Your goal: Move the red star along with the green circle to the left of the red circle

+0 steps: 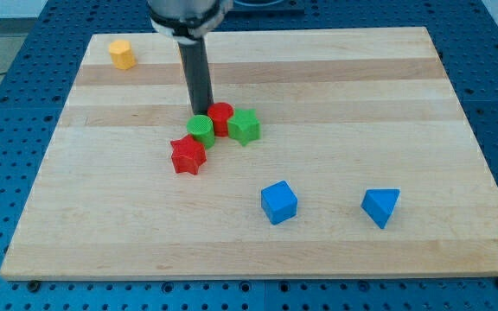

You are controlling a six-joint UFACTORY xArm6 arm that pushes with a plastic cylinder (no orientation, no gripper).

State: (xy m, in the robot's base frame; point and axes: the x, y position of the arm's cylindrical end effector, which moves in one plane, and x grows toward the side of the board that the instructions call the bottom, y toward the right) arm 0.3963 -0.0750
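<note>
My tip point(202, 115) sits just behind the green circle point(201, 130), red circle point(220, 117) beside it and red star point(188, 156) below, apparently gathering them; no pincer exists to judge.

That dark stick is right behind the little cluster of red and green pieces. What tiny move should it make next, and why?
Probably my tip should slide round to the view's right of the red star and nudge it toward the view's left. The green circle already sits at the left of the red circle, touching it, while the star lies lower, below the green circle. My tip stands just behind the green circle.
</note>
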